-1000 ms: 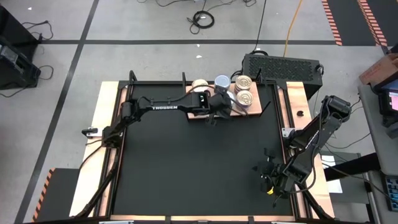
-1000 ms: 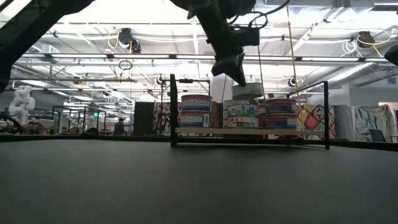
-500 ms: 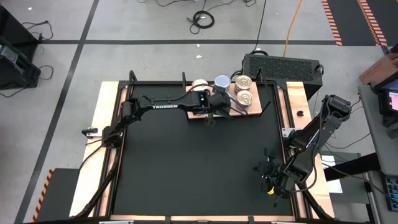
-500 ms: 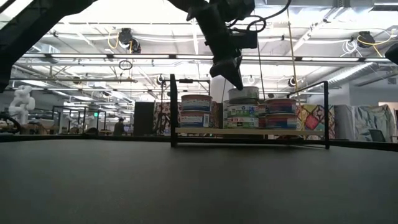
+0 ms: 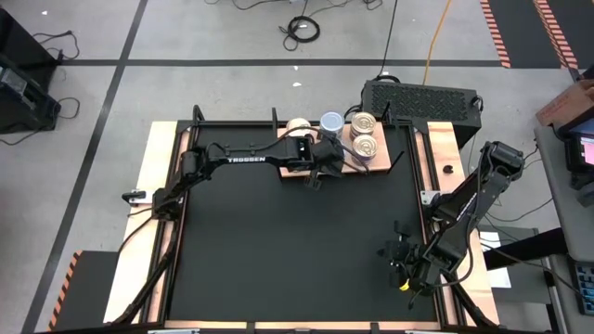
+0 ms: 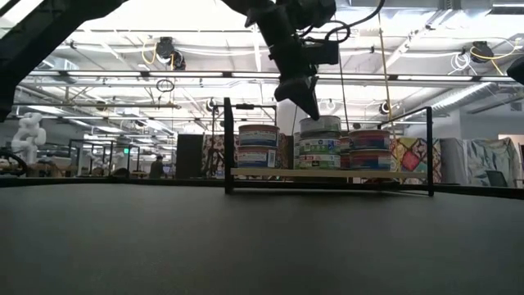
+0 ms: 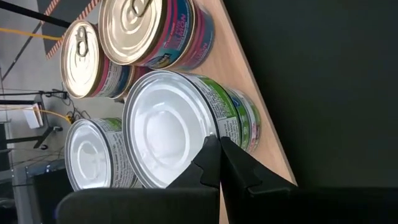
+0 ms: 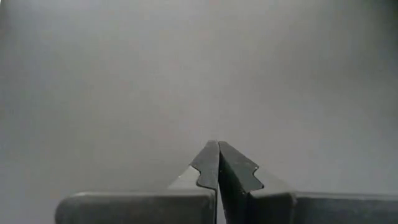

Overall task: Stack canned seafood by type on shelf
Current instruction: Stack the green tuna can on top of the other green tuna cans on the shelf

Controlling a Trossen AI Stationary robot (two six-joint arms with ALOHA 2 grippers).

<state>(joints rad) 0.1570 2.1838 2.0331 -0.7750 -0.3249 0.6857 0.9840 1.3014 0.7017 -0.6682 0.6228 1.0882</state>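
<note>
The light-wood shelf (image 6: 327, 173) with thin black posts stands at the table's far edge and carries stacks of canned seafood. The high view shows a cream-topped tin (image 5: 299, 125), a pale blue-silver one (image 5: 331, 122) and two gold-topped stacks (image 5: 365, 146). My left gripper (image 7: 217, 142) is shut and slants down over the top tin (image 7: 165, 124) of the nearer silver-topped stack (image 6: 320, 143). My right gripper (image 8: 217, 146) is shut and empty above the black mat at the near right (image 5: 401, 269). My left gripper's shut fingertips (image 6: 313, 113) stand at the near rim (image 7: 208, 127) of the top silver tin, slanting down from the table's near left. I cannot tell whether they touch the rim. The tin sits upright on the tins below it.
A black perforated box (image 5: 422, 97) stands behind the shelf at the far right. The black mat (image 5: 297, 250) spreads wide in front of the shelf. The shelf's black posts (image 6: 228, 146) rise beside the stacks.
In the low view the top tin of the middle stack has shifted a little toward the table's left and now sits squarely over the tins beneath it, with my left gripper's shut tips at its rim.
</note>
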